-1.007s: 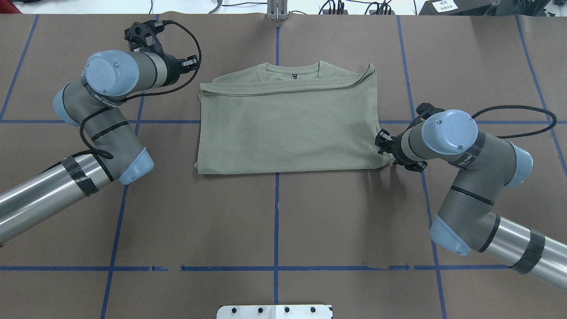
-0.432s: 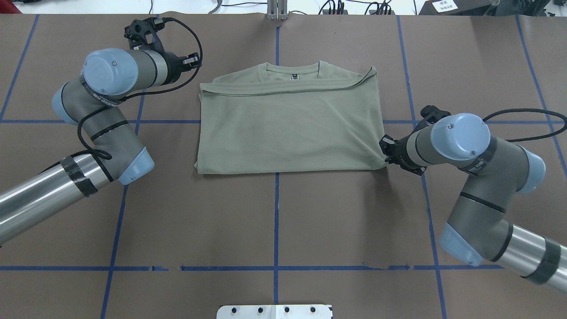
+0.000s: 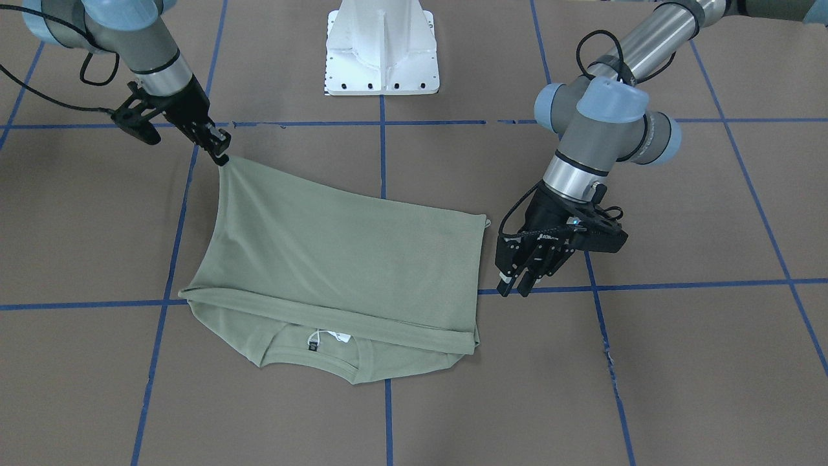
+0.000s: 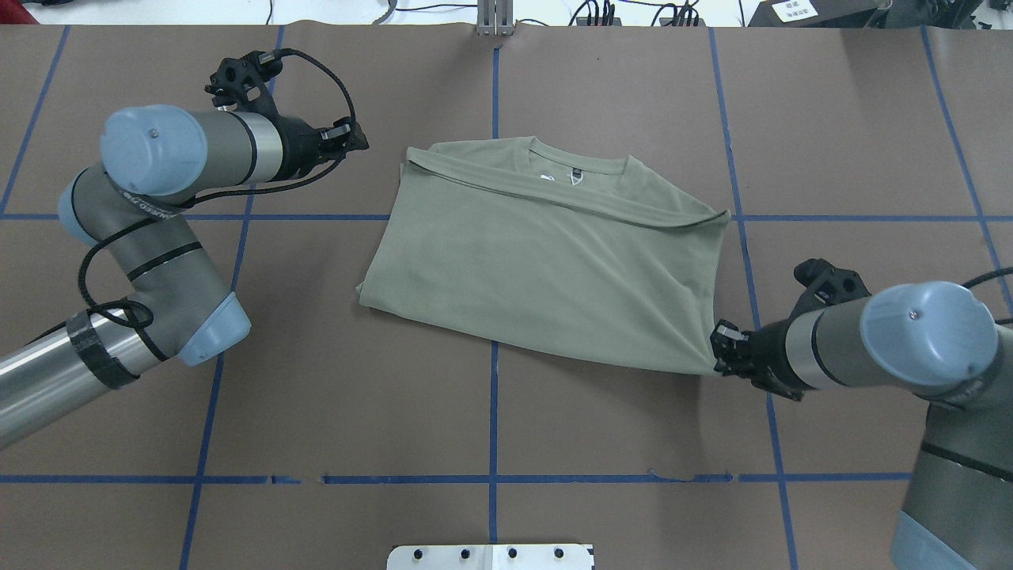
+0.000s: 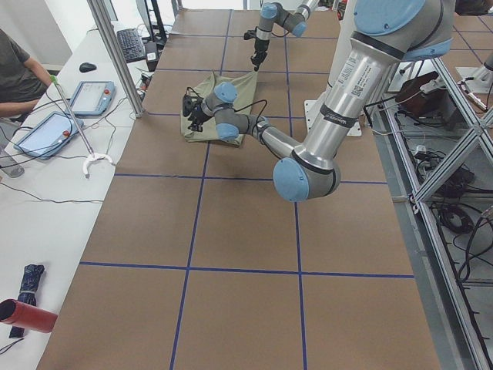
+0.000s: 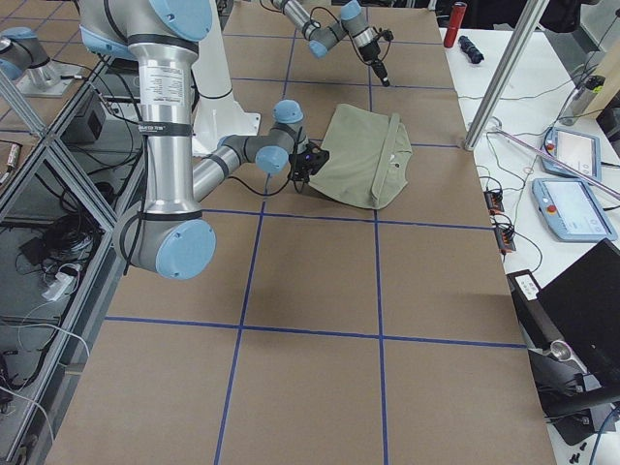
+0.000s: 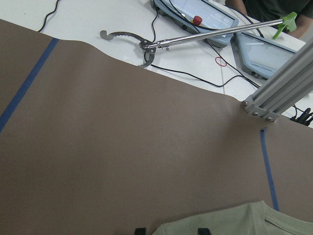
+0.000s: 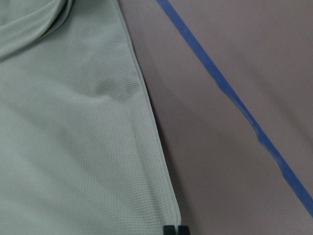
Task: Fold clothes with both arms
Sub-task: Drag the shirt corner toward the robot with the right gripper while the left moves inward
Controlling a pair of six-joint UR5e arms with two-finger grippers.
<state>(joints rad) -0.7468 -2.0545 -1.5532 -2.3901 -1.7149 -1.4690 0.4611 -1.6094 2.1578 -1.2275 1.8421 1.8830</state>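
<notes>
The sage-green shirt (image 4: 546,261) lies folded and skewed on the brown table, collar at the far side with its white tag and black label showing (image 3: 336,259). My right gripper (image 4: 722,352) is shut on the shirt's near right corner and holds it slightly lifted (image 3: 222,155). In the right wrist view the closed fingertips (image 8: 175,228) pinch the hem of the shirt (image 8: 63,147). My left gripper (image 4: 360,142) is open and empty, just beside the shirt's far left corner (image 3: 514,285). In the left wrist view the shirt's edge (image 7: 234,223) lies just ahead of it.
The white pedestal base (image 3: 381,48) stands at the robot's side of the table. Blue tape lines (image 4: 492,412) cross the brown cover. A metal post (image 7: 281,83), tablets (image 7: 215,17) and a grabber tool (image 7: 146,46) lie beyond the far edge. A seated person (image 5: 19,69) is there.
My right gripper has pulled the shirt's near right corner toward the robot and outward, so the shirt slid right and turned askew. My left arm drew back a little to the left.
</notes>
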